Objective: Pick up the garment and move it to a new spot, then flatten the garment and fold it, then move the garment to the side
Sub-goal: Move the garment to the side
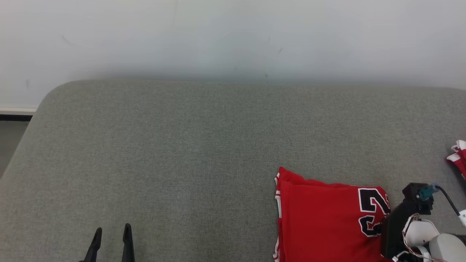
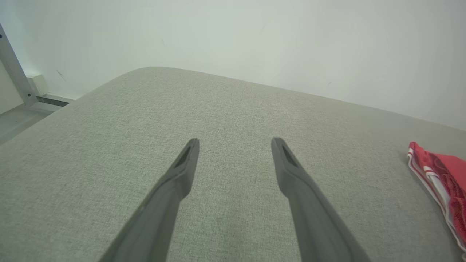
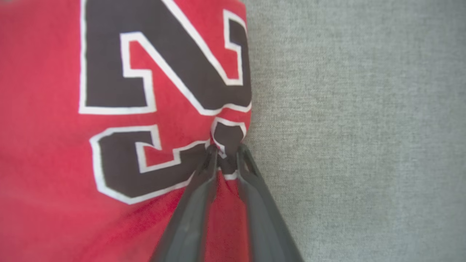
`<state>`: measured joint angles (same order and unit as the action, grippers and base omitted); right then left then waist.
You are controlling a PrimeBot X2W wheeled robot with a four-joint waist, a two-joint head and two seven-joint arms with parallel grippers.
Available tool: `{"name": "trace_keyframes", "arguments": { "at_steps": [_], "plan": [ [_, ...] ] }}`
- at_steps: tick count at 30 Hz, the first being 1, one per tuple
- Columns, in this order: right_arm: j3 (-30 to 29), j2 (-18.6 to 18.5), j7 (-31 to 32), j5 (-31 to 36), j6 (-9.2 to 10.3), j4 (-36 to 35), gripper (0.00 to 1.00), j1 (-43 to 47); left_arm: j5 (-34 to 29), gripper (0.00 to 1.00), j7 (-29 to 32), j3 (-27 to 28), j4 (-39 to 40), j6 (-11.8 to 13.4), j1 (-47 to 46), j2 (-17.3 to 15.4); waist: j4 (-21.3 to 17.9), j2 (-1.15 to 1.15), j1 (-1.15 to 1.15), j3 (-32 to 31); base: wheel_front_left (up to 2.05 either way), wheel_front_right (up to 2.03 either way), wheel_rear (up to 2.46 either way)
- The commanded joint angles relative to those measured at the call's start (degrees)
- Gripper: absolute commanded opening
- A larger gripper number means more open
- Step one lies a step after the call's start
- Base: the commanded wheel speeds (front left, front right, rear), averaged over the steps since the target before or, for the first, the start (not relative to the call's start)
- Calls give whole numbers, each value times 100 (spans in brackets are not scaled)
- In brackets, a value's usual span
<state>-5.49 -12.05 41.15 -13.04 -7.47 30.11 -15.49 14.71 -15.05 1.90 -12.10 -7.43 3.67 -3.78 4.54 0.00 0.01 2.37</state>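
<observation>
The red jersey (image 1: 320, 218) lies folded at the lower right of the head view, on the gray fabric bench (image 1: 182, 145), with its black numeral (image 1: 371, 213) facing up. The right gripper (image 3: 225, 154) has its jaws clenched on a pinch of the jersey's edge, at the numeral's corner. The left gripper (image 1: 111, 234), at the lower left, hangs over bare bench with its jaws released and spread wide. Another red-and-white cloth (image 1: 458, 156) pokes in at the right edge.

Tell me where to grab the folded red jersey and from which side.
Pinch the folded edge beside the black number, coming from above on the robot's right. The red jersey lies flat, and that layered edge bunches between the right gripper fingers.
</observation>
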Motion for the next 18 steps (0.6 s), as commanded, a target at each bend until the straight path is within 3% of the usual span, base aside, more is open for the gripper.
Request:
{"name": "trace_keyframes", "arguments": {
  "at_steps": [1,10,18],
  "plan": [
    [72,-74,-29,48,2,22,0,-83,14,100,-12,-1,35,-7,-54,7,-3,0,-1,51,0,0,0],
    [1186,-611,392,-97,2,-454,0,-1386,106,100,-12,-26,253,-7,-202,84,-462,0,-1,287,0,0,0],
    [1710,-1216,547,-220,2,-709,0,-2239,378,100,-12,-364,440,141,-331,91,-1041,0,-1,435,0,0,0]
  ]
}}
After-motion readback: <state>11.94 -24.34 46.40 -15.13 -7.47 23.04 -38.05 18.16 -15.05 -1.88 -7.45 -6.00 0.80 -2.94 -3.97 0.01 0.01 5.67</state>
